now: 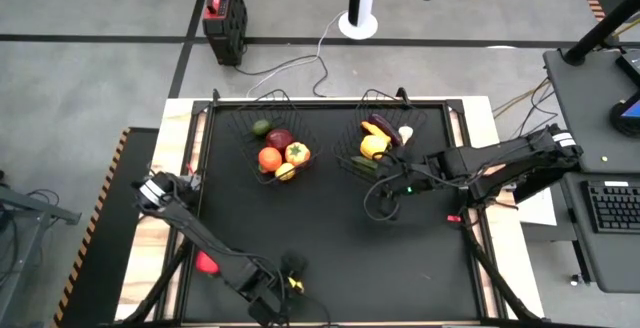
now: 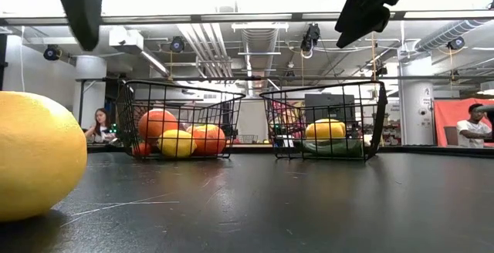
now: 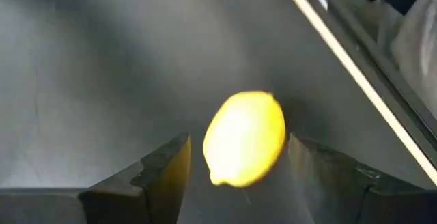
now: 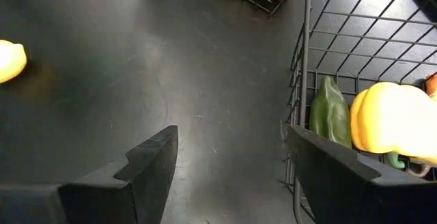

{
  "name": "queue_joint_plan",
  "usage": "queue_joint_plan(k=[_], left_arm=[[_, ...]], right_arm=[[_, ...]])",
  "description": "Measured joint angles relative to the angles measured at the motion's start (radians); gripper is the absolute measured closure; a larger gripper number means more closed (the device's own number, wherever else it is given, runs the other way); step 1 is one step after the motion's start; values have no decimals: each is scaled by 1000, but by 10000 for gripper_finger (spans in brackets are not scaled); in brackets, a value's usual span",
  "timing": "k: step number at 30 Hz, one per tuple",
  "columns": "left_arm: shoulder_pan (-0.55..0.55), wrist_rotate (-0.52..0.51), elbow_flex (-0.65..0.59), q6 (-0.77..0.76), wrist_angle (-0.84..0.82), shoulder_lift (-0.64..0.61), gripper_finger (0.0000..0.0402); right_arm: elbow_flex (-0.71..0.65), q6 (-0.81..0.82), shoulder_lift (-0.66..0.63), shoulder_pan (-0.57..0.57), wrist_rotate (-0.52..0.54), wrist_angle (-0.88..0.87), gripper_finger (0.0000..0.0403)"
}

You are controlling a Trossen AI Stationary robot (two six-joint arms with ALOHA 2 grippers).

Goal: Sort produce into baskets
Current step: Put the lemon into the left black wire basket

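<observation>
Overhead looks straight down; low camera at tabletop level; both share lemon [image 2: 35, 156], baskets [image 1: 281, 128].

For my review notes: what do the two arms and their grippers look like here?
Both arms are dark, slim and jointed. The left arm has a pale band near its base, and the right arm has a similar pale band near its base, with thin dark cables looping under its wrist. The left gripper and right gripper each have two flat, wedge-shaped dark fingers.

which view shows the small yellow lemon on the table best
The left wrist view: the small yellow lemon sits whole between the left gripper's open fingers. Low view crops it, high view mostly hides it, right wrist view clips it.
</observation>
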Motion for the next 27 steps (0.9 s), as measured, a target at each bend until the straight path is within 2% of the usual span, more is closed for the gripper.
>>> queue_joint_plan(k=[9,19,27], left_arm=[[22,79,-1,48,50,49,170],[32,113,-28,55,41,52,170],[38,137,-66,70,127,53,170]], right_arm=[[0,0,0,0,0,1,132],[-5,-3,1,0,0,0,124],[-5,-3,1,0,0,1,126]])
